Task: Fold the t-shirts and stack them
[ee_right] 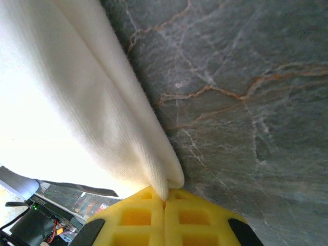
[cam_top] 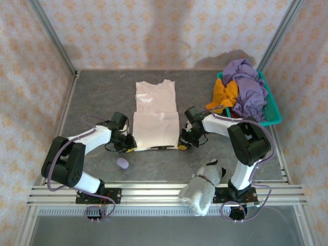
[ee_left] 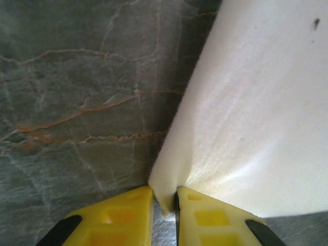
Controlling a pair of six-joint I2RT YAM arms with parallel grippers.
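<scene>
A cream-white t-shirt [cam_top: 154, 110] lies flat mid-table, its near half doubled over. My left gripper [cam_top: 131, 146] is at its near-left corner, and my right gripper [cam_top: 183, 144] is at its near-right corner. In the left wrist view the yellow fingers [ee_left: 123, 220] of the left gripper [ee_left: 165, 205] pinch the corner of the cream cloth [ee_left: 256, 113]. Seen from the right wrist, the right gripper [ee_right: 165, 197] is shut tight on a fold of the same cloth [ee_right: 66, 102]. Purple [cam_top: 248, 84] and orange [cam_top: 225, 95] t-shirts lie piled in the basket.
The teal basket [cam_top: 271, 115] stands at the right, behind the right arm. A grey-white plush toy [cam_top: 205, 187] lies on the near rail by the right arm's base. A small purple lump [cam_top: 123, 163] rests on the table near the left arm.
</scene>
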